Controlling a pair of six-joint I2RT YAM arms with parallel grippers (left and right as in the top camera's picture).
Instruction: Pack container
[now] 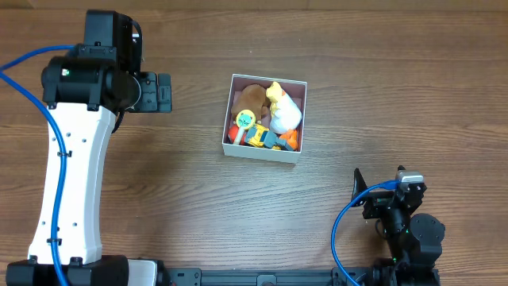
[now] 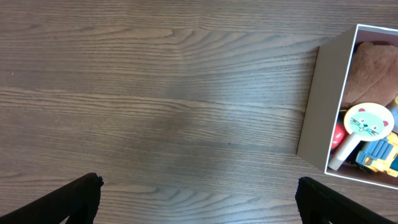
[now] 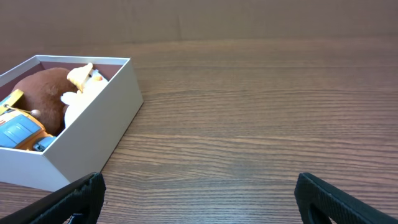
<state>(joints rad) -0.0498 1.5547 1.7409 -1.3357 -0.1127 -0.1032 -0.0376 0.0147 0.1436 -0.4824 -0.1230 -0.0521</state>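
The container (image 1: 260, 151), a square, shallow, lidless box with white outer walls and a dusty-pink inside, is seen set flat and slightly turned near the centre of the overhead view, and is filled with toys (image 1: 279, 110).

the container (image 1: 260, 151) sits on the worktop (image 1: 238, 230) just right of centre in the overhead view. inside it, one plush toy (image 1: 251, 98) fills the upper left corner. a second plush toy (image 1: 284, 111) lies along the right side, touching the first. a cat-face paddle (image 1: 244, 119) lies by the left wall, below the first plush, and a toy truck (image 1: 259, 137) lies along the lower wall. the left gripper (image 1: 163, 93) is left of the container and apart from it, in the upper left of the frame. the right gripper (image 1: 359, 191) is at lower right, well apart from the container
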